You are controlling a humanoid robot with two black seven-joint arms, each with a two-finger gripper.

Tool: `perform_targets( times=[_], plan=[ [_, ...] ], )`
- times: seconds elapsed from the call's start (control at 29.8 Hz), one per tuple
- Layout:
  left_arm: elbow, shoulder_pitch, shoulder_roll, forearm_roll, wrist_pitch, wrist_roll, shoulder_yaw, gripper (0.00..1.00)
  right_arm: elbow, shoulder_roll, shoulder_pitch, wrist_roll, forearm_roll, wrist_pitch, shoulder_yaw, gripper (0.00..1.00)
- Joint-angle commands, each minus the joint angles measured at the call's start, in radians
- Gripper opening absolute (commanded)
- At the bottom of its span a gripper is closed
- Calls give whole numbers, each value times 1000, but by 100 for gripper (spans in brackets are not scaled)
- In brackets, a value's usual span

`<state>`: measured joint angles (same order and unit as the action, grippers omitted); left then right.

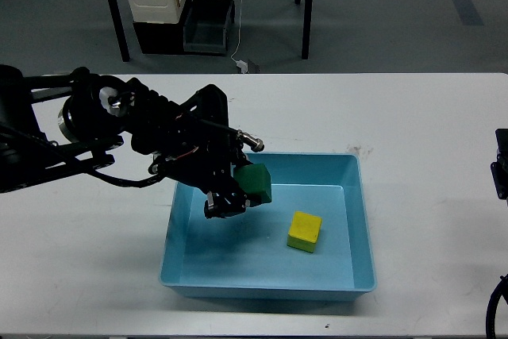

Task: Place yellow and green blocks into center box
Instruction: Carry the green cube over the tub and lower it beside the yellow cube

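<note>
Left of the frame's middle, the left gripper is clamped on the green block, holding it over the upper left part of the blue center box; whether the block touches the floor of the box I cannot tell. The yellow block already lies inside, near the box's middle, well apart from the green one. Both cubes look stiff, light and smooth-faced, so I judge a squeeze on two opposite flat faces is the sound hold. At the right edge only a dark part of the right arm shows above the white table; its gripper is out of view
</note>
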<state>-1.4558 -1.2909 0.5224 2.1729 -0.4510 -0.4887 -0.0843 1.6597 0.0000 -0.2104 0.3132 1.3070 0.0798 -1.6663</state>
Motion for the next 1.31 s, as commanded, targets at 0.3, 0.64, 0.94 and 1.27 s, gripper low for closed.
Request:
perform_targets(
  times=[0.3, 0.64, 0.94, 1.27],
  plan=[
    [35, 10, -76, 9, 5, 0, -64, 75, 2, 0, 0, 0, 0, 0, -1, 98],
    [77, 35, -74, 9, 8, 0, -66, 89, 0, 0, 6, 0, 0, 2, 30, 100],
    [86, 30, -73, 9, 9, 0, -75, 49, 2, 0, 6, 0, 0, 2, 31, 100],
    [117, 28, -73, 9, -6, 0, -75, 100, 2, 0, 2, 0, 0, 5, 56, 100]
  ],
)
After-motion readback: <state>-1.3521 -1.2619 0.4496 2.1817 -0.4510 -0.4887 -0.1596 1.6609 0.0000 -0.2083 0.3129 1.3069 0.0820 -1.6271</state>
